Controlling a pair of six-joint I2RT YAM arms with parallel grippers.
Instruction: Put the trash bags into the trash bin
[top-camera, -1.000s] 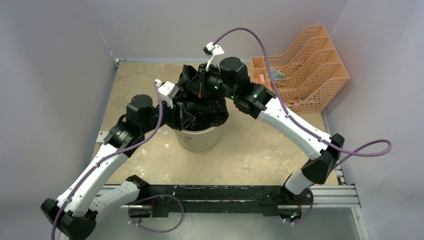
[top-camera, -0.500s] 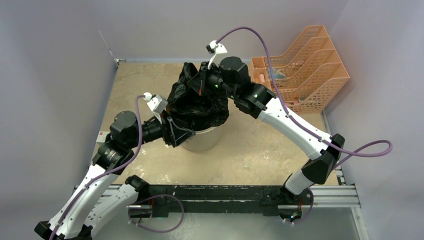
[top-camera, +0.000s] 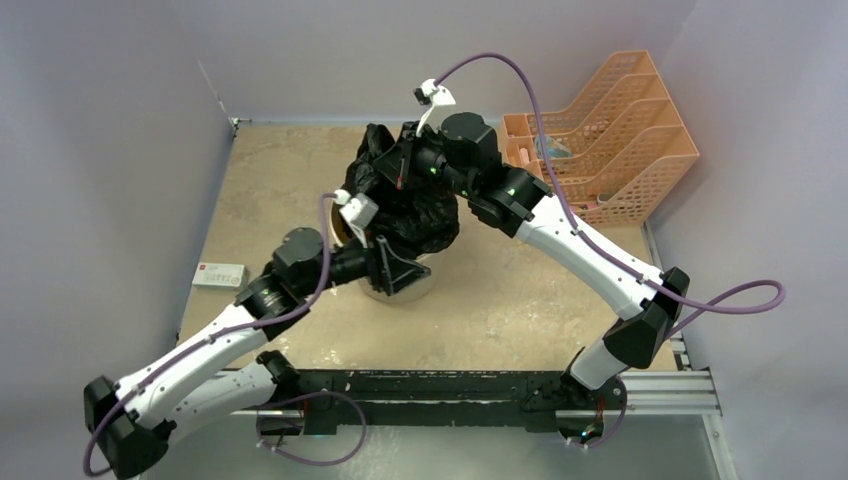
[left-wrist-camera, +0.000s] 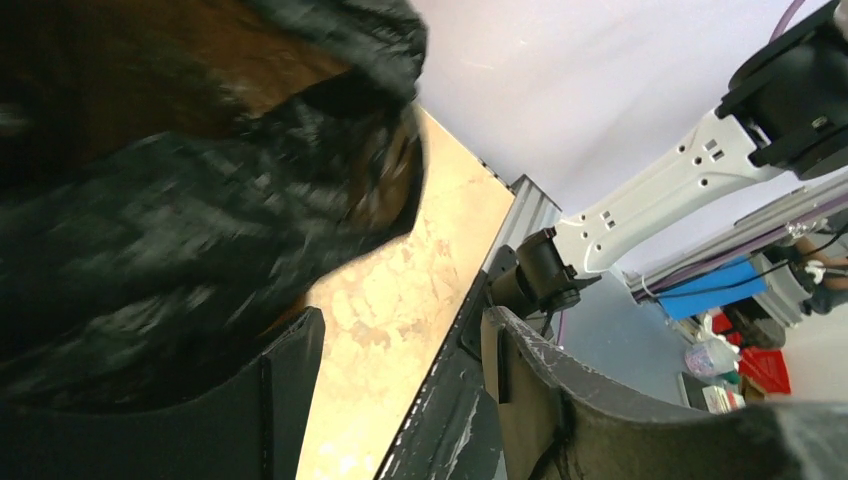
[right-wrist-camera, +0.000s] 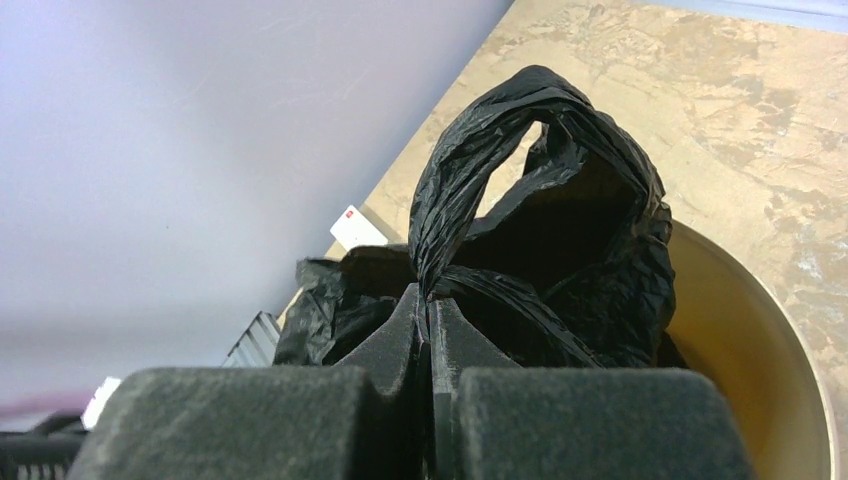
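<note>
1. Trash bag (top-camera: 412, 208): black crinkled film bunched over the mouth of the trash bin (top-camera: 428, 284). Part of it sits inside the rim and the rest is lifted above it.
2. Hidden: in the top view the bag and the left gripper (top-camera: 400, 272) cover most of the bin. Only strips of cream rim and wall show, and no printing can be made out.
3. Left wrist view: the bag is blurred and fills the upper left.
4. Right gripper (right-wrist-camera: 430, 312): fingers pressed together, pinching bag film just below 1 loop handle. A second handle cannot be made out.
5. Left gripper: jaws spread with nothing between them, at the bin's near side. Contact with the bin cannot be confirmed.
6. Count: 1 bag, 1 bin, 2 purple cables (top-camera: 520, 85), 1 orange mesh organiser (top-camera: 615, 140), and 1 small white box (top-camera: 220, 275) on the table (top-camera: 270, 180), left of the bin.
</note>
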